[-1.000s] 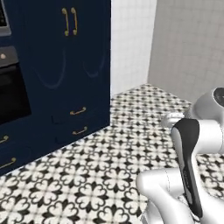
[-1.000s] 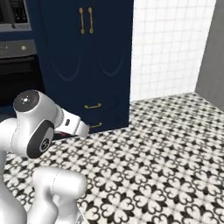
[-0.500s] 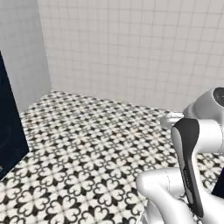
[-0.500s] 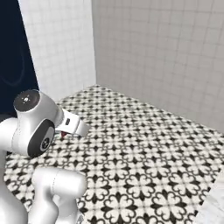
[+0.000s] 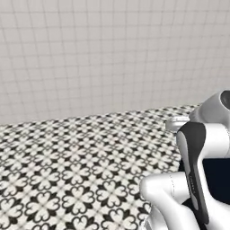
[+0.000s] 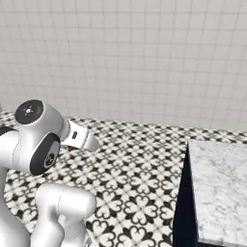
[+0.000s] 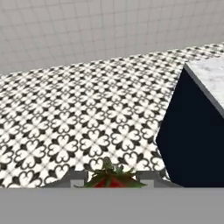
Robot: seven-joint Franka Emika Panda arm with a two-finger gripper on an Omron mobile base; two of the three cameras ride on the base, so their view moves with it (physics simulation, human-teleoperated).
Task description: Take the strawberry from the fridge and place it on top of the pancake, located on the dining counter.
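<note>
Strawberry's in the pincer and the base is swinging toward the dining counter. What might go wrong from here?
1. The strawberry shows just at the pincer tips, so it may slip out during the turn.
2. The dining counter corner sits close, so the arm could clip it.
3. No pancake is visible yet, so placement is still unaimed.

Little to read here: no text, label, brand, number or sign on anything in view but the small brand lettering on the dark strip of my arm. The tiled wall (image 5: 99,54) is plain grid, the floor (image 5: 67,170) carries only its black-and-white ornament pattern, and the marbled dining counter (image 6: 219,185) with its navy base shows veining alone, no lettering along its edges or corner.
</note>
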